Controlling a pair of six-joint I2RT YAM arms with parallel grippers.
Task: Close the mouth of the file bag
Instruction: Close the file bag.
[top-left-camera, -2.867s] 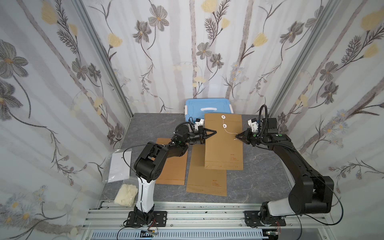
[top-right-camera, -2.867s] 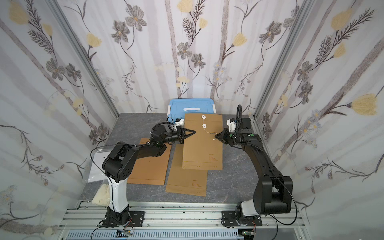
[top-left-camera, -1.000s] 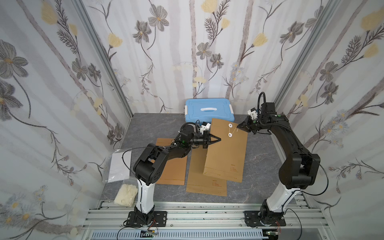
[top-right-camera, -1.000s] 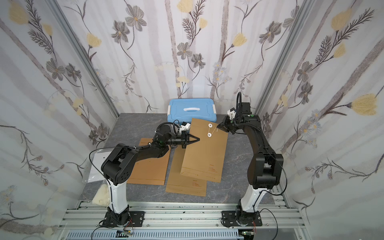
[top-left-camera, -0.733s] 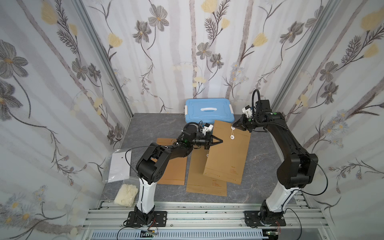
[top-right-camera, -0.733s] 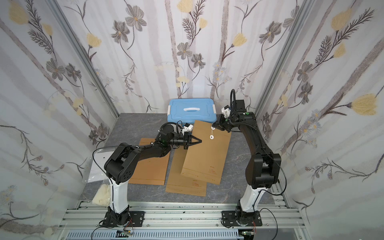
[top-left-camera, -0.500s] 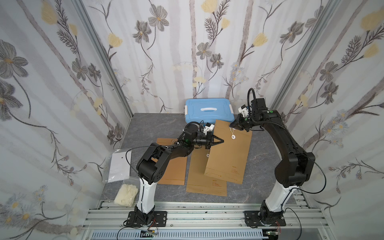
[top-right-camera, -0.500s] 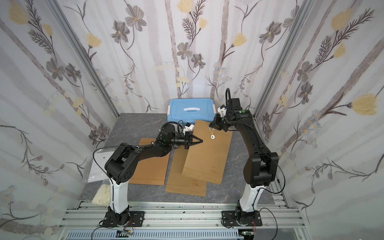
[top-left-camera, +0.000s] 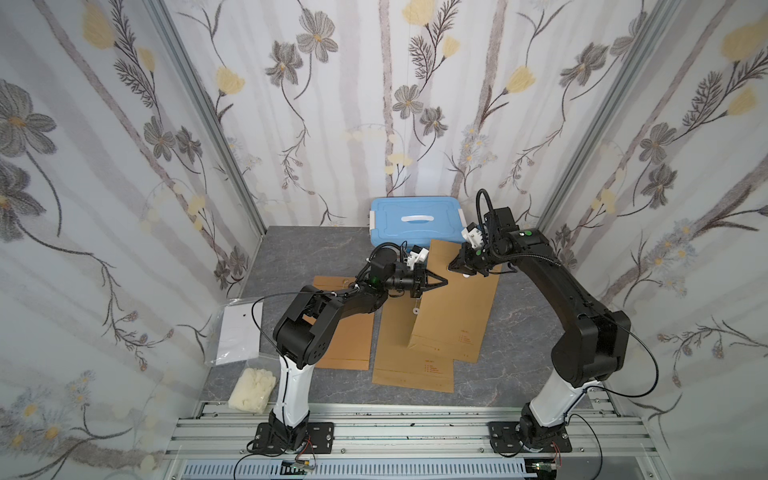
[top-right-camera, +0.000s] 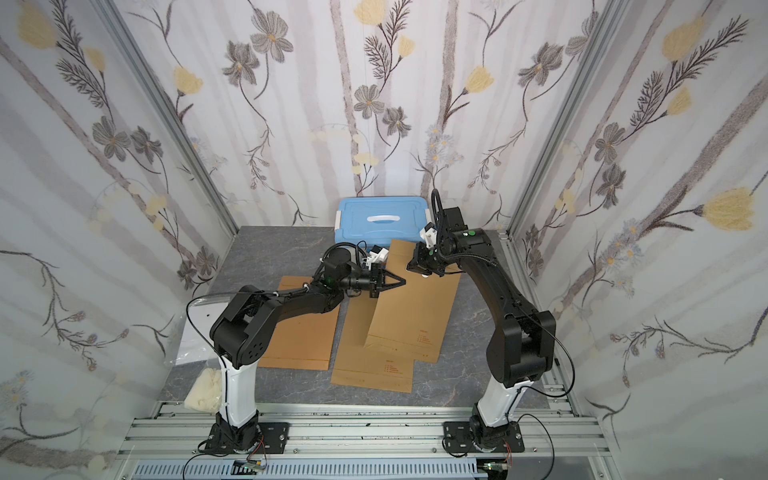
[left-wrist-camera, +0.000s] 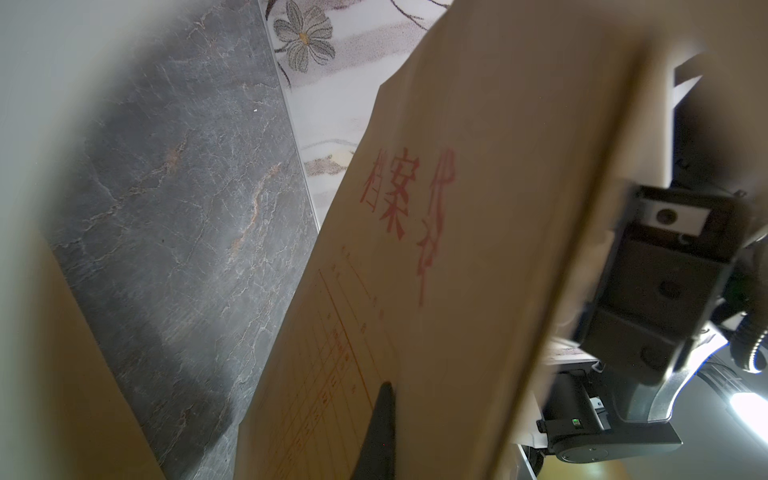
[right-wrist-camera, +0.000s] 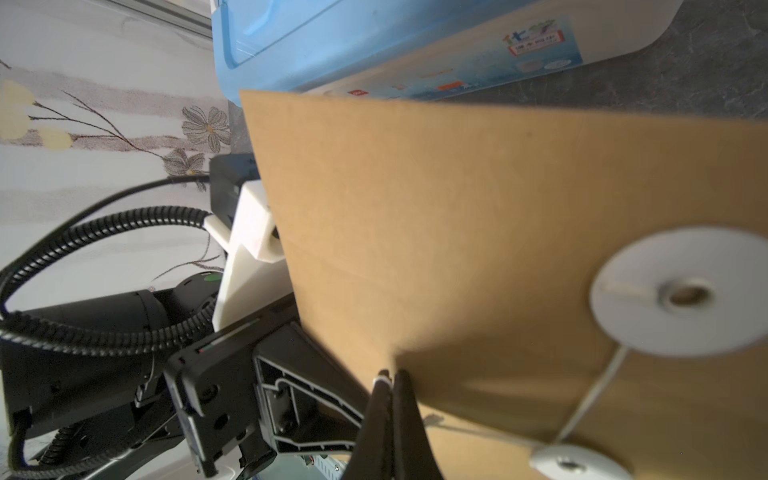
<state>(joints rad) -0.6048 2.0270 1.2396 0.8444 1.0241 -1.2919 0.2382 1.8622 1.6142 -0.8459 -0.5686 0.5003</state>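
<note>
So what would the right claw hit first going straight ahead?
The right gripper would probably meet the lifted brown paper file bag first; the left gripper lies just beyond, though depth is unclear.

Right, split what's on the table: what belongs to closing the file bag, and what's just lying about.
In the job:
- file bag
- string
- left gripper, shut on the bag's edge
- right gripper, shut on the string

Lying about:
- blue box
- envelope beneath the left arm
- envelope beneath the file bag
- plastic sleeve
- white wad
</note>
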